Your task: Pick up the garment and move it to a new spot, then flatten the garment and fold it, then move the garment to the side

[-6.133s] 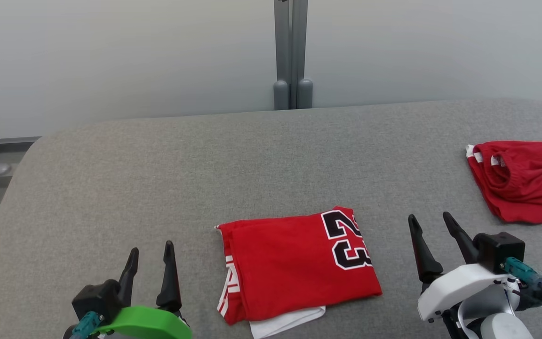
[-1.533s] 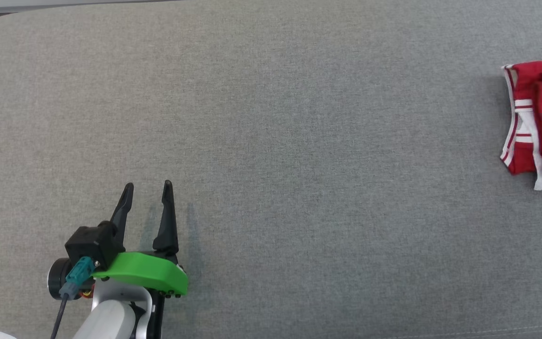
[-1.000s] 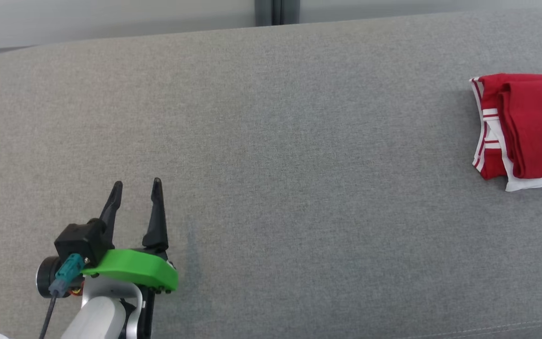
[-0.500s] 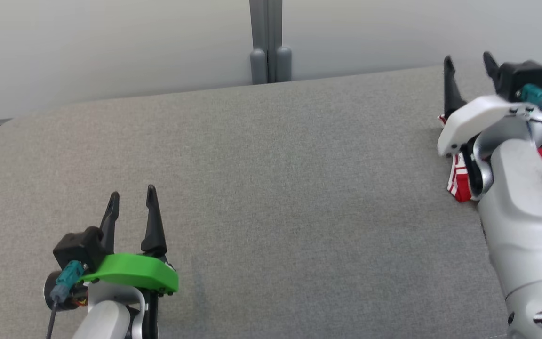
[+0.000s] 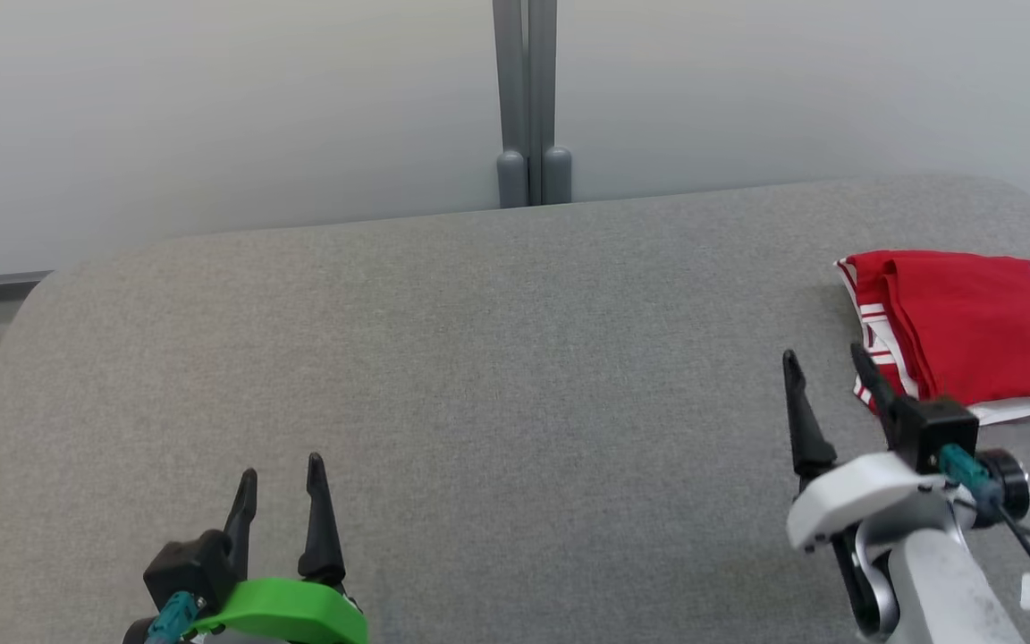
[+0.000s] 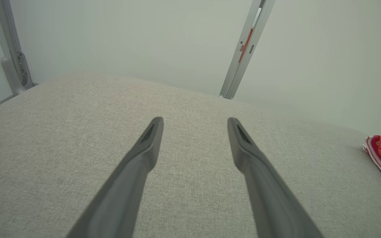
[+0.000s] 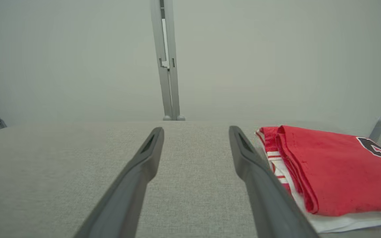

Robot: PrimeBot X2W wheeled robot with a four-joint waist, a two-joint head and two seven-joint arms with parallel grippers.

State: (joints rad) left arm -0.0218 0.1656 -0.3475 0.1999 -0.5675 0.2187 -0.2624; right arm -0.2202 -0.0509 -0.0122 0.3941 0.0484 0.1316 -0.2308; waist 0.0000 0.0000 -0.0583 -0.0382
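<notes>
My left gripper [image 5: 282,467] and my right gripper [image 5: 823,354] both have their fingers spread apart, holding nothing, above the grey cushion [image 5: 497,358]. The folded red shirt [image 5: 971,326] lies at the far right, just beside my right gripper.

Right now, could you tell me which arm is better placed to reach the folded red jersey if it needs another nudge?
Right, I'd say. The right gripper, jaws open, sits just beside the near corner of the folded red jersey; the left gripper, also open, is far across the grey surface.
</notes>
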